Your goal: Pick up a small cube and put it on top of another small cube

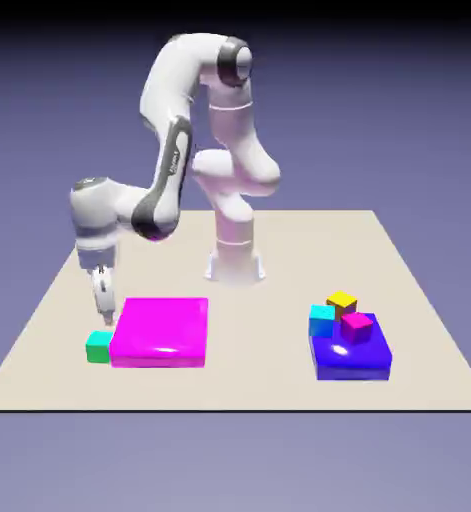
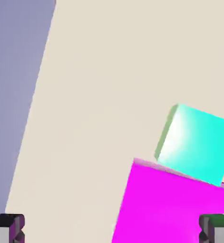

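The small cube (image 1: 99,346), green with a lighter teal top, rests on the table against the left edge of a flat magenta slab (image 1: 162,330). My gripper (image 1: 103,318) hangs just above it, pointing down, apart from it. In the hand view the small cube (image 2: 194,142) shows at the right, touching the magenta slab (image 2: 170,209) below it. My gripper (image 2: 112,230) is open, with one fingertip (image 2: 6,228) at the bottom left corner and the other at the bottom right. Only table and slab lie between them.
At the exterior view's right a blue slab (image 1: 352,352) carries a small magenta cube (image 1: 356,327). A yellow cube (image 1: 341,301) and a cyan cube (image 1: 322,320) stand at its back left. The table's edge (image 2: 30,118) runs down the hand view's left.
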